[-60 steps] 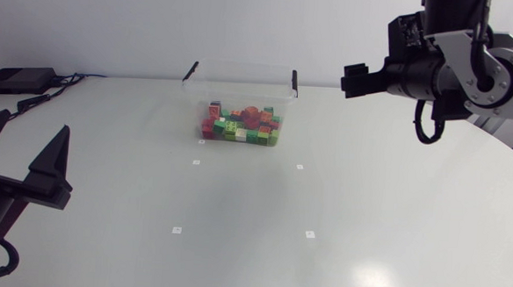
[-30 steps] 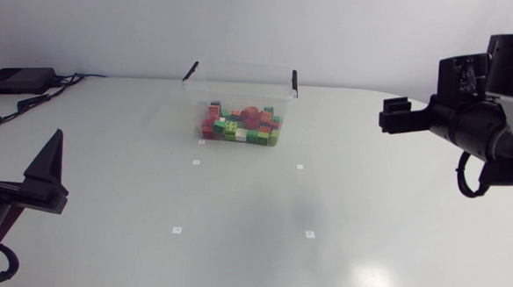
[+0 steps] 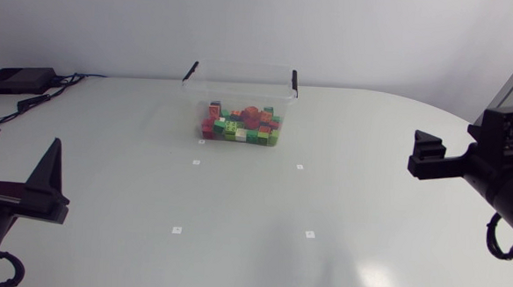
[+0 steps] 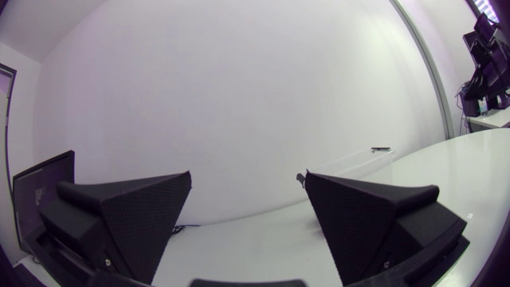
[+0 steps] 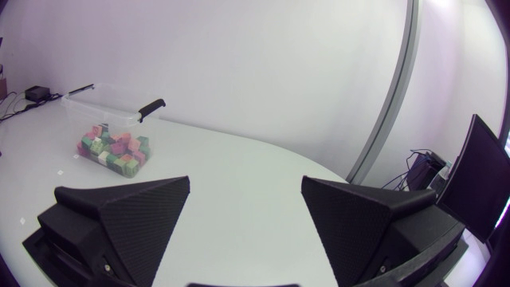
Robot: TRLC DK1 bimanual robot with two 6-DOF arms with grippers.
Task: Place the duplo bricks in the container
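The clear plastic container (image 3: 240,83) stands on the far middle part of the white desk (image 3: 250,266), and its top is open. All the bricks (image 3: 242,125) that I can see lie inside it, in a low pile on its bottom; they are red, green and orange, with a few pale ones among them. The container has two black handles (image 3: 294,80), one at each end of its far rim. The left gripper (image 4: 247,177) is at the near left corner of the desk, well apart from the container. Its fingers (image 4: 135,215) stand wide apart and hold nothing; in the left wrist view the container shows small, far ahead of the gripper. The right arm (image 3: 510,166) comes in from the right edge, and the right gripper (image 5: 245,182) is over the right side of the desk, also well apart from the container. Its fingers (image 5: 374,219) are wide as well and hold nothing; in the right wrist view the container with the bricks stands far ahead of it. Four small white markers (image 3: 196,161) are on the desk on the near side of the container, set roughly in a square. At the far left corner lies a black box (image 3: 18,80), with cables (image 3: 43,97) running beside it.
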